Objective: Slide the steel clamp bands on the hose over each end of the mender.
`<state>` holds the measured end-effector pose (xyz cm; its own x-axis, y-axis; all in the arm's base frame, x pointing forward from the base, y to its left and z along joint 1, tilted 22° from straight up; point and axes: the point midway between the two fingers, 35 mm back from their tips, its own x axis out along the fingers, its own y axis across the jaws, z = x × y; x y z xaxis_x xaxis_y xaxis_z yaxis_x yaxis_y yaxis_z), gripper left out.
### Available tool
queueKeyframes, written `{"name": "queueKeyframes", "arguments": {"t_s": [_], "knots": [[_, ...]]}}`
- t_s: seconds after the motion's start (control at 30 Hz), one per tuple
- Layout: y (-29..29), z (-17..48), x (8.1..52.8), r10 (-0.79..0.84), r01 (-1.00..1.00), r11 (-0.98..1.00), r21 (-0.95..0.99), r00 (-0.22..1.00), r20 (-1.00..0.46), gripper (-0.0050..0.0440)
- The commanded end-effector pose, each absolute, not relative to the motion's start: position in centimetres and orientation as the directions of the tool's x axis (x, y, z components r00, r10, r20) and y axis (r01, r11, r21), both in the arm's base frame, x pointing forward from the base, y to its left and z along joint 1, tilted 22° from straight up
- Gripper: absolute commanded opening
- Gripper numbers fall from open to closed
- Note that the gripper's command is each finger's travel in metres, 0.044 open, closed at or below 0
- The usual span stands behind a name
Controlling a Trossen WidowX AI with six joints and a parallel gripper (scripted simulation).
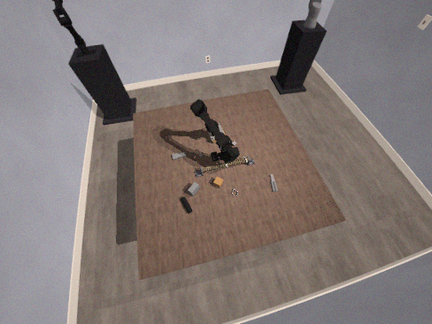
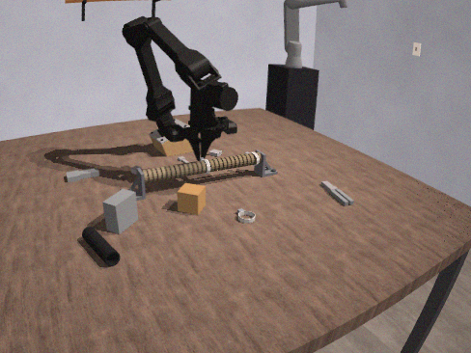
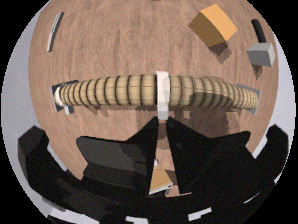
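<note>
From overhead, I see the arm reaching across the brown wood-grain table [image 1: 283, 133] to the ribbed hose [image 1: 212, 168], which lies slantwise between two small grey end stands. At this range I can't make out the bands, so I can't judge progress from here.

At table level in the exterior view, the gripper [image 2: 203, 155] points straight down with its tips on the near band [image 2: 207, 165], a thin pale steel ring wrapped round the tan corrugated hose roughly at mid-length. The fingers are pinched on that band. The far band [image 2: 256, 157] sits close to the right stand [image 2: 264, 167]. The mender is hidden inside the hose, so I can't confirm either band is placed; I judge the far one possibly untouched and the release still to come. A loose steel ring [image 2: 246, 215], an orange cube [image 2: 191, 198], a matte grey block [image 2: 120, 210] and a black tube [image 2: 99, 246] lie in front.

Through the wrist camera, the dark fingertips meet just under the white band, which stands square across the hose's rounded ribs.
</note>
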<state>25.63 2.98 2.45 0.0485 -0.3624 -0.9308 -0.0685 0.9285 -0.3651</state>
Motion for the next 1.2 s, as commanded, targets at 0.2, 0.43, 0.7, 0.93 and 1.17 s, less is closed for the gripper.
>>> {"name": "queueKeyframes", "arguments": {"t_s": [0.2,0.43,0.7,0.93,1.17], "knots": [[1.9,3.0,25.7,-0.368,-0.063,0.927,-0.371,0.052,-0.928,0.0],[1.7,3.0,25.7,-0.368,-0.063,0.927,-0.371,0.052,-0.928,0.0],[1.8,2.9,25.7,-0.365,-0.063,0.928,-0.367,0.049,-0.93,0.009],[1.8,2.9,25.7,-0.365,-0.063,0.928,-0.367,0.049,-0.93,0.009],[2.4,4.2,25.7,-0.365,-0.063,0.928,-0.367,0.049,-0.93,0.009]]}}
